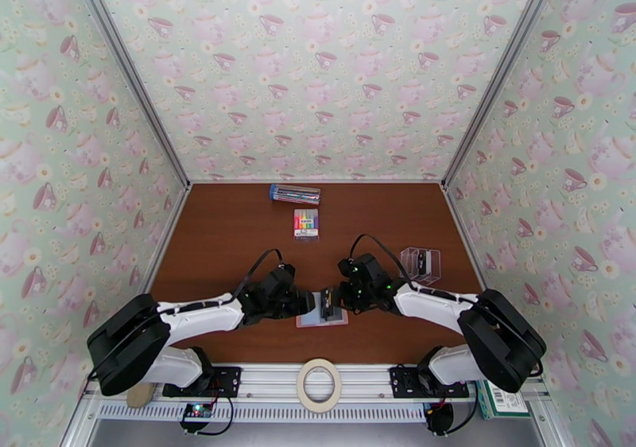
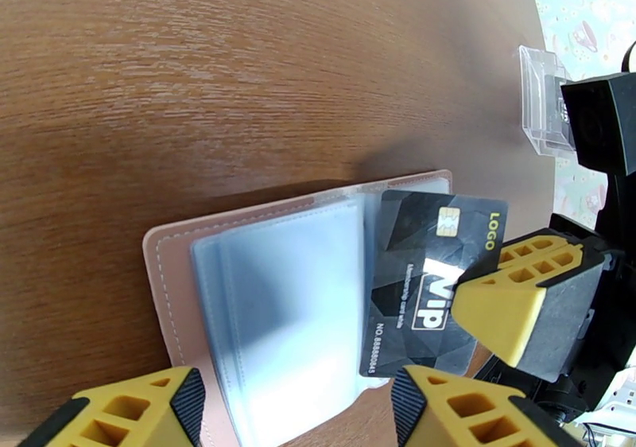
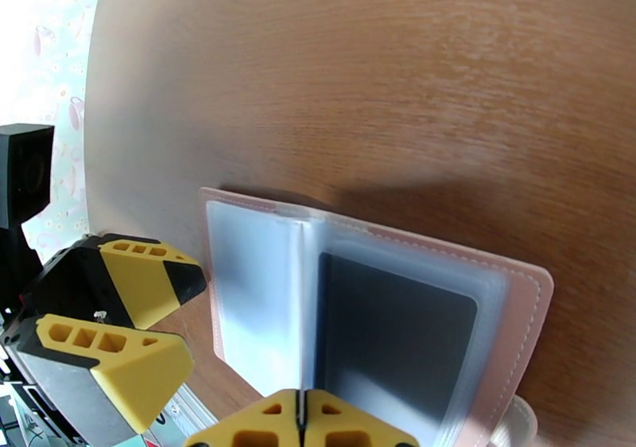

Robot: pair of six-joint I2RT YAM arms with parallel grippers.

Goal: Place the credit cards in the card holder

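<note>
Open card holder [image 2: 171, 281] on surface [image 2: 238, 83]; dark card [image 2: 421, 266] held over it, not seated. Right tool [image 3: 302, 409] closed at its edge; left tool [image 2: 294, 413] open.

The counter [image 2: 238, 83] is showing a smooth brown wood-grain finish, catching a soft sheen. The card holder [image 2: 168, 281] is looking like matt dusty-pink leather or imitation, with pale stitching running along its edge. Its inner pockets [image 2: 286, 297] are appearing as cloudy, half-clear plastic film. The dark card [image 2: 413, 281] is gleaming as glossy plastic, carrying a metallic gold chip [image 2: 450, 222]. The left tool [image 2: 290, 417] is wearing fingers [image 2: 119, 413] of matt yellow plastic with black ribbed pads.
</note>
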